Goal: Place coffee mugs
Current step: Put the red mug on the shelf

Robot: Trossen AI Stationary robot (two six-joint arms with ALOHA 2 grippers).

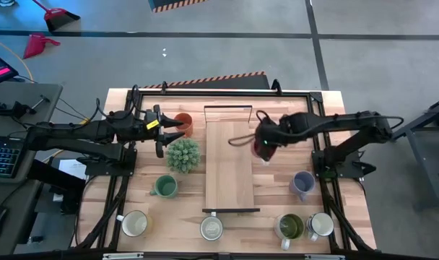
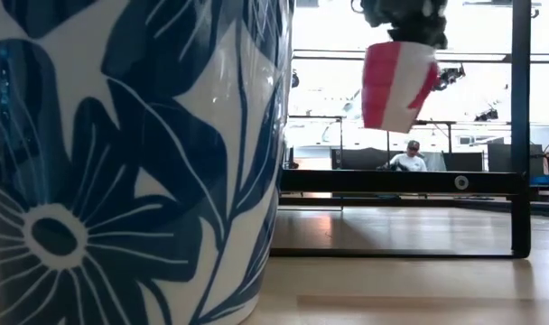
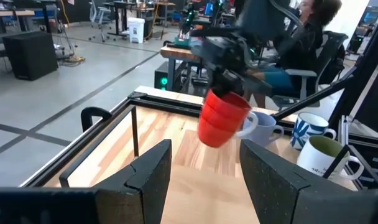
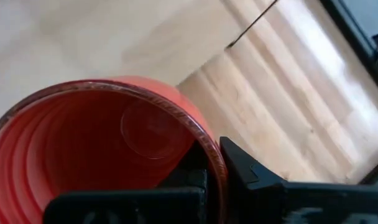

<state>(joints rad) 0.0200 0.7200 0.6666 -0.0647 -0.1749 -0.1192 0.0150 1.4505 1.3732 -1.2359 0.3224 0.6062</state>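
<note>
Figure: the carry phase of mug placement. The right gripper (image 1: 265,144) is clamped on the rim of the pink-red mug (image 3: 221,118), one finger inside the wall and one outside, as the right wrist view shows; the mug hangs clear of the table, slightly tilted, above the right edge of the raised wooden shelf (image 1: 229,162) that runs down the middle of the table. The left gripper (image 1: 170,130) waits on the other side of the shelf with its fingers apart and nothing between them, just beside the orange mug (image 1: 184,123) and near the spiky potted plant (image 1: 183,154). Elsewhere on the table stand the teal-green mug (image 1: 164,186), the lavender-blue mug (image 1: 302,184), the olive-green mug (image 1: 289,226) and three pale mugs along the near edge, one of them, patterned in blue (image 2: 130,162), filling the low view. To do this step well, the judgement is that the arm should level the mug before lowering, since a rim pinch lets a tilted mug swing or slip; bring it down over bare board, well clear of the shelf's dark end frame, and part the fingers only once the base sits flat. A person (image 3: 307,31) sits beyond the table and plays no part.
</note>
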